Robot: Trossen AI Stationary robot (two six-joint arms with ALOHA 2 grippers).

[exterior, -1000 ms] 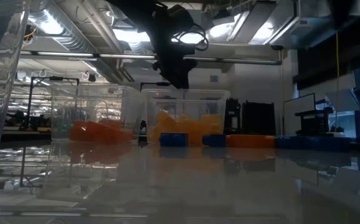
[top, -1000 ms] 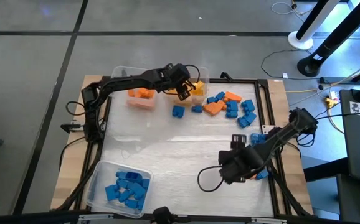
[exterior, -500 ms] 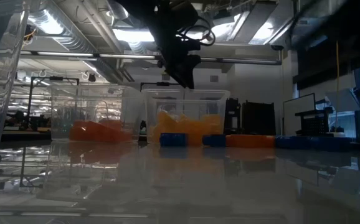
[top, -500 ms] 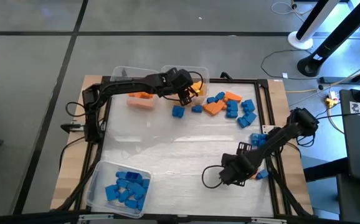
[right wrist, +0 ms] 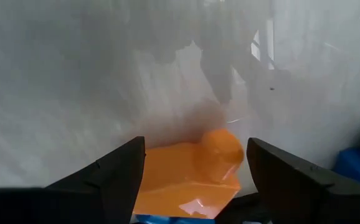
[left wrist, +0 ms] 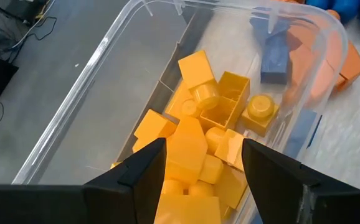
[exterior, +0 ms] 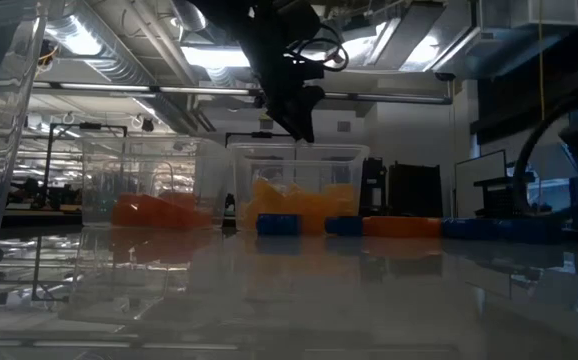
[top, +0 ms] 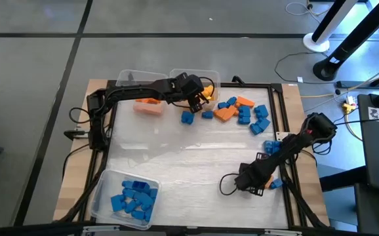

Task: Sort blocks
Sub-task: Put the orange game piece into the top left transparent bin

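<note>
Three clear bins (top: 125,195) sit on a pale table (top: 189,157) framed by wood, cables (top: 294,62) beyond.

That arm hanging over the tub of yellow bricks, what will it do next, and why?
Probably pull back toward the loose pile. The left gripper hangs open and empty over the yellow bricks in the bin, so its drop looks finished, while blue and orange bricks remain unsorted on the table.

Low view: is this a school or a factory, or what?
Probably a robotics lab or workshop. Bare ducts and strip lights run overhead, equipment racks stand behind the table, and cables trail across the grey floor.
</note>
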